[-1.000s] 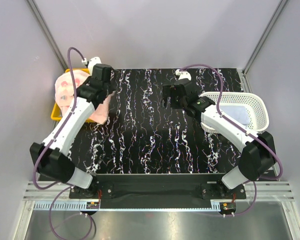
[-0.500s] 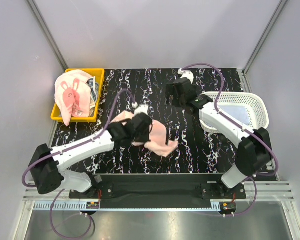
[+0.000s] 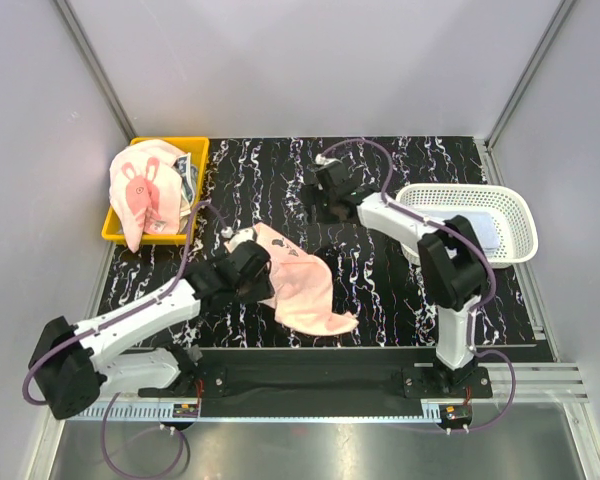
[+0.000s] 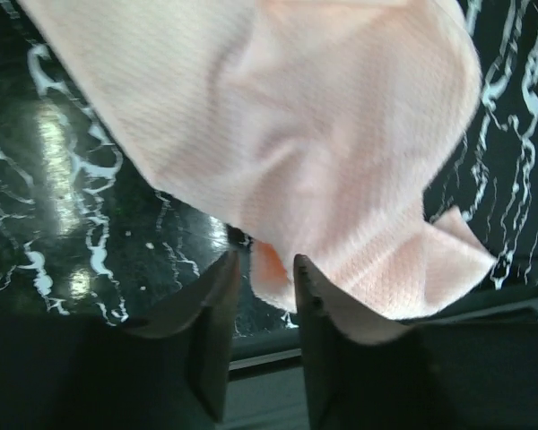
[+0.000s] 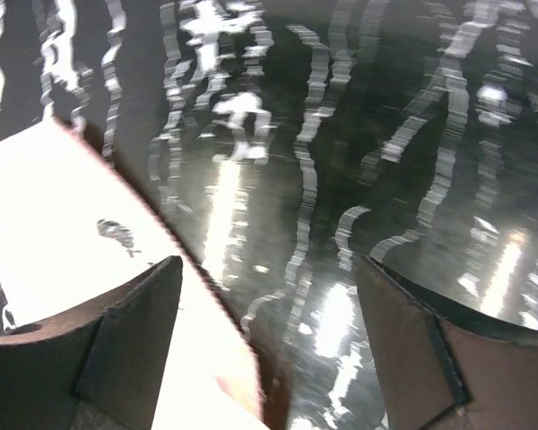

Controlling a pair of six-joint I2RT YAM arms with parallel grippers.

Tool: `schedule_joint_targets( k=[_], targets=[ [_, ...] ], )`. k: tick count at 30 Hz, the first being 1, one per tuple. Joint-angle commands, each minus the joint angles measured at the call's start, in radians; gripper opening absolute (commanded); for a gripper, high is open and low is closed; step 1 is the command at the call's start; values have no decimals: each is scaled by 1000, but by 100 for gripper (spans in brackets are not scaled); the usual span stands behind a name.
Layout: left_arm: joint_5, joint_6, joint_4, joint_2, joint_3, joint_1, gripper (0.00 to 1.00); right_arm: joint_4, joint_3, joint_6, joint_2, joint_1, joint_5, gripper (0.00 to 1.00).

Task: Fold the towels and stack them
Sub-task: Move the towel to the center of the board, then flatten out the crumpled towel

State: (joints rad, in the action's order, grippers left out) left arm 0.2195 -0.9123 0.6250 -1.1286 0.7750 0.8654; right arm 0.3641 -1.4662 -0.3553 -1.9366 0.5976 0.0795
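loosely rumpled pink towel (image 3: 305,285) on black marbled table (image 3: 380,300)

Black table (image 3: 380,300) — pink towel (image 3: 305,285); yellow bin (image 3: 201,165); basket (image 3: 480,191)

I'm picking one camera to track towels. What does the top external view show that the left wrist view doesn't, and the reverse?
Only top external: the yellow bin holding the rabbit-print towel, the white basket, and the right arm. Only left wrist: the jaws of the left gripper parted, an edge of the pink towel between them. Both: that towel lying crumpled on the black marbled table.
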Motion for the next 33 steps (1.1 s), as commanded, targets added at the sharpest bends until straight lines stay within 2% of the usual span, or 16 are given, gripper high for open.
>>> schedule_joint_targets(
  k=[1,4,5,8,10,15,17,24,27,33],
  targets=[
    [-13,6,-28,59,-2,-55,39,-21,-91,56,-39,67,-44,83],
    [6,33,1,104,21,-164,43,-18,-118,52,-74,103,-20,74],
    [-2,47,-10,116,21,-251,43,-17,-132,50,-91,110,-17,67],
    [-43,58,-71,112,13,-420,40,1,-176,52,-126,149,5,58],
    [-45,50,-97,64,26,-475,37,15,-203,50,-146,191,17,55],
    [-6,13,-189,-147,113,-607,35,47,-281,21,-216,260,51,42],
    [-8,12,-212,-250,151,-658,35,49,-299,19,-234,275,66,40],
    [-6,50,-191,-536,374,-703,38,45,-327,-4,-282,292,55,37],
    [1,56,-173,-609,402,-700,41,27,-313,-7,-282,295,45,37],
    [-6,50,-199,-629,342,-701,41,-5,-278,-14,-277,311,42,38]
  ],
)
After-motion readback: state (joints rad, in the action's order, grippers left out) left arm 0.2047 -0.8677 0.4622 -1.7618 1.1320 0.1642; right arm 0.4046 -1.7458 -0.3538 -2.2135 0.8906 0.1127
